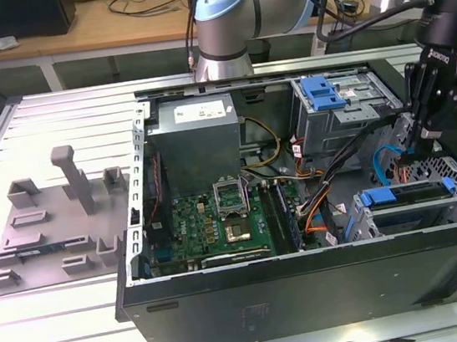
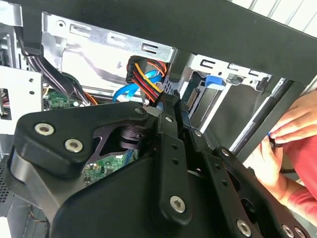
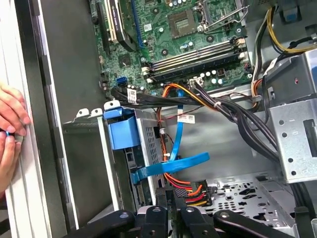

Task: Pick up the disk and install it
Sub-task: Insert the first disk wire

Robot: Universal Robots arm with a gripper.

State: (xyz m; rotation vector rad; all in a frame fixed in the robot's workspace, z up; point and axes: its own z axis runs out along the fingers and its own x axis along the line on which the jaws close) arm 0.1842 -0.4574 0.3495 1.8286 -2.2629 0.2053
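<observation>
**Item under inspection.** The disk (image 1: 409, 194) sits in the metal drive cage (image 1: 424, 217) at the front corner of the open computer case (image 1: 312, 295), on the exterior view's right. Only its narrow upper edge shows there, as a dark strip with blue plastic bracket pieces at both ends. The silver face and the label are hidden from me. In the first wrist view the bracket end of the disk (image 3: 121, 133) appears as a blue block projecting from the cage mouth.

**Orientation.** The long axis runs along the exterior view's left-right, parallel to the case's near wall. The larger blue end faces the exterior view's left, toward the motherboard (image 1: 210, 224). I cannot tell whether the disk is fully home in its slot.

**End effector.** My gripper (image 1: 409, 151) hangs inside the case, just above the cage and apart from the disk. In the first wrist view the gripper (image 3: 172, 196) is clenched, its two fingers drawn together side by side. The tips are right beside a bundle of red, orange and yellow wires (image 3: 193, 189). I cannot tell whether they touch it. A flat blue cable (image 3: 173, 163) crosses from the disk's end toward that bundle.

**Other.** A person's hand (image 3: 10, 119) rests on the case's outer wall.
</observation>
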